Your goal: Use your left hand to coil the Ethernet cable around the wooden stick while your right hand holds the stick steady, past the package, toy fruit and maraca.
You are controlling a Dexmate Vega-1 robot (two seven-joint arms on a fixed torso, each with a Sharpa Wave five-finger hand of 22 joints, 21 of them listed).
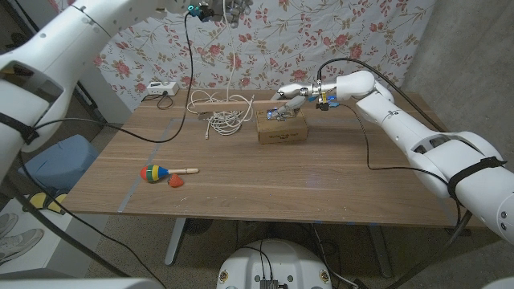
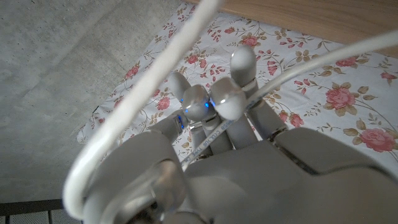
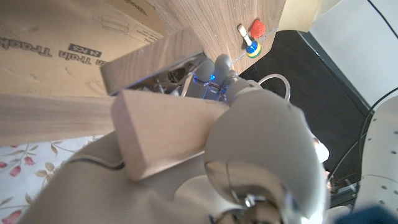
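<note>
Wooden stick (image 1: 229, 103) is held up above far side of bench (image 1: 321, 185), long axis across my view, right end at package. My right hand (image 1: 291, 95) clamped on that end, above cardboard package (image 1: 282, 128). White Ethernet cable (image 1: 225, 120) heaped loose beside stick; one strand rises to my left hand (image 1: 215, 10), raised high, fingers (image 2: 236, 93) closed on cable. Maraca (image 1: 165, 172) and red toy fruit (image 1: 176, 184) near front edge, well apart from stick.
</note>
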